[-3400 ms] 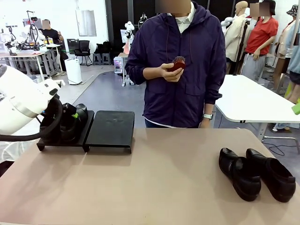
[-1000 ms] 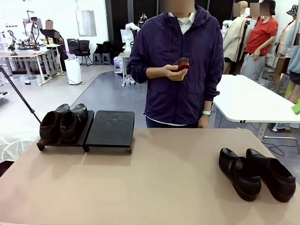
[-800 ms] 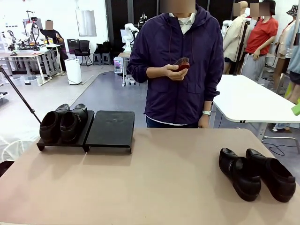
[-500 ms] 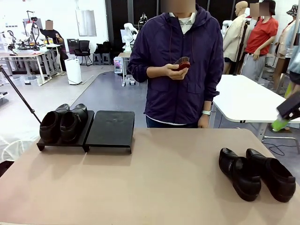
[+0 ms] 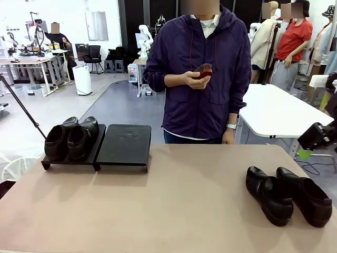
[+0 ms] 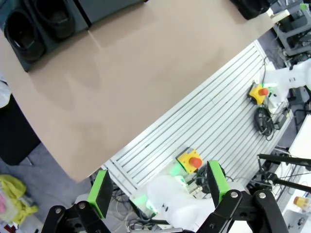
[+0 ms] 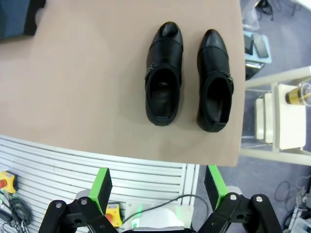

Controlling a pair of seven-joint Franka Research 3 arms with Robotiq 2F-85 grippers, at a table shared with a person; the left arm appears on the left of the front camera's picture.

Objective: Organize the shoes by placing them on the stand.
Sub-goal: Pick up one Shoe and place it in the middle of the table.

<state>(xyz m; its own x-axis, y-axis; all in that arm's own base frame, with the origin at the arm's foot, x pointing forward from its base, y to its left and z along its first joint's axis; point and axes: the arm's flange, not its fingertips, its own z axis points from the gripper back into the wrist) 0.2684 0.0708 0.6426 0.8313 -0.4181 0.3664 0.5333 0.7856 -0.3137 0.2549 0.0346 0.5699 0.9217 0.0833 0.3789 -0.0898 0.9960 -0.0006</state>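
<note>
Two black glossy shoes sit side by side on the left section of the low black stand; its right section is bare. Two more shoes lie on the table at the right, seen from above as a left one and a right one. My right gripper hangs open high over that pair and shows at the right edge of the front view. My left gripper is open and empty, high over the table's near edge, far from the shoes on the stand.
A person in a purple jacket stands at the far side, holding a small dark red object in one hand. The tan table is bare in the middle. A white table stands behind on the right.
My left arm has drawn back from the stand, leaving two shoes on it. My right gripper has come into the front view at the right edge, moving down and left.
</note>
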